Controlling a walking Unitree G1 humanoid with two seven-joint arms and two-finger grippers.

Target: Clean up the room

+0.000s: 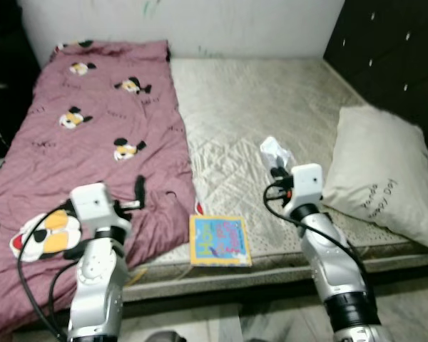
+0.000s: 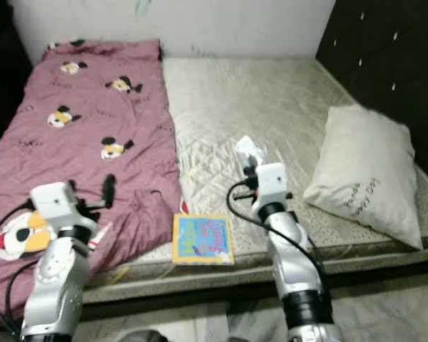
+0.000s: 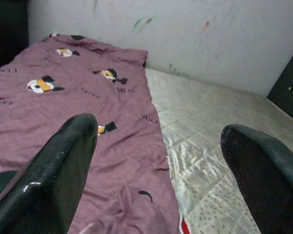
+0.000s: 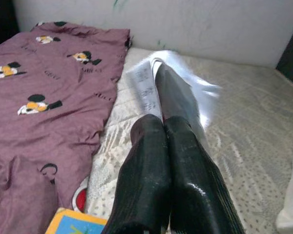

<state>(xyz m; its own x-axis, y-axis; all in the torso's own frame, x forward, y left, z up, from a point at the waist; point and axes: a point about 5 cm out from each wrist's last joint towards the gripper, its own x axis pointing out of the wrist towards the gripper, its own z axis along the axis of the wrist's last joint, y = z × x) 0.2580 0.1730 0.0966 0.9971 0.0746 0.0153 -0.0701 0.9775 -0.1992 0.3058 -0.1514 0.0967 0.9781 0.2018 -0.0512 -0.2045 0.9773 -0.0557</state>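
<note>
My right gripper (image 4: 158,127) is shut on a crumpled clear plastic wrapper (image 1: 274,150) and holds it above the beige mattress (image 1: 271,92), left of the pillow. The wrapper (image 4: 145,87) sticks out past the closed fingertips. My left gripper (image 3: 158,134) stands open with nothing between its fingers, over the front part of a maroon cartoon-mouse blanket (image 1: 93,128). One of its black fingers (image 1: 139,187) points up toward the wall. A colourful picture book (image 1: 219,241) lies flat at the mattress's front edge between the two arms.
A large cream pillow (image 1: 381,174) leans at the right side of the bed. A dark headboard (image 1: 392,50) stands behind it. The white wall (image 1: 235,25) closes the far side. A small red object (image 4: 80,197) peeks out by the blanket's edge.
</note>
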